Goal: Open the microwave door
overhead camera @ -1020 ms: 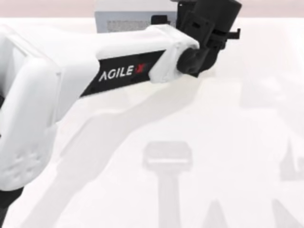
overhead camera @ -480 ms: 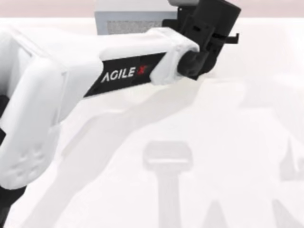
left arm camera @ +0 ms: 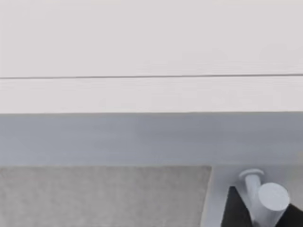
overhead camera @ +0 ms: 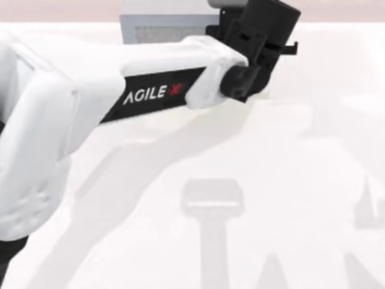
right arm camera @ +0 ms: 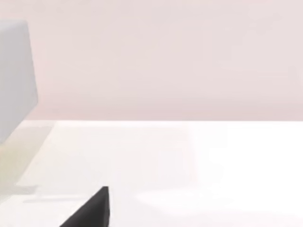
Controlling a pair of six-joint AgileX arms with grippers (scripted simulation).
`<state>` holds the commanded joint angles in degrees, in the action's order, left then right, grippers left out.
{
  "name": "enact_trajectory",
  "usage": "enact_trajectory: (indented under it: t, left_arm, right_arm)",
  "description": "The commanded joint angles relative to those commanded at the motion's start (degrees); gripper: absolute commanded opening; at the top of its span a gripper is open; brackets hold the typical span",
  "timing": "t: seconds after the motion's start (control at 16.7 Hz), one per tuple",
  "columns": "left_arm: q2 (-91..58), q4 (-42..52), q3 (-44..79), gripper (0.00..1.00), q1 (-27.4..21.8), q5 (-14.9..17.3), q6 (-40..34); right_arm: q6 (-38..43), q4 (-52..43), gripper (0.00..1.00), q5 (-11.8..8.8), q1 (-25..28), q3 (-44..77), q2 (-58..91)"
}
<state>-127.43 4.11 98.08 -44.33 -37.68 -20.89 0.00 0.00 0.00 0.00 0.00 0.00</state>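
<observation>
Left arm reaches across the white desk (overhead camera: 289, 180) to the far edge in the top view; its black two-finger gripper (overhead camera: 255, 45) sits at the front of the small light-grey boxy microwave (overhead camera: 162, 15), which stands at the far middle of the desk, mostly cut off by the frame edge; only a strip of its top and speckled front shows there.

Left wrist view: the flat light-grey microwave door (left arm camera: 118, 142) with its darker speckled mesh window (left arm camera: 104, 196) fills the lower half; the slim pale-grey cylindrical handle (left arm camera: 267, 201) stands off the door just beside the window's edge; dark finger tips (left arm camera: 234, 210) flank it on both sides, one clearly showing; looks like the gripper is closed narrow around the handle, contact itself only partly in frame. Door appears flush with the body, so judged as not yet swung.

Handling, as a judgement: door is a stiff hinged panel, light, no give; handle is a smooth round bar, likely slippery, so grip square across it and pull along an arc about the hinge on the opposite edge; straight pull risks sliding off or dragging the light oven across the desk.

Right arm is parked; right wrist view shows a dark tip of the right gripper (right arm camera: 92, 210) over the desk, with part of the microwave at the left edge; cannot tell its opening.
</observation>
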Motion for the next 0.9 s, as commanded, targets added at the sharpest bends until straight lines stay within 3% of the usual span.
enact_trajectory:
  t: [0.9]
  left_arm:
    - [1.94,-1.57,-2.95,0.0,0.68,-1.18,-1.0]
  right_arm:
    - [0.0,0.0,1.0,0.0,0.0,0.0,0.0]
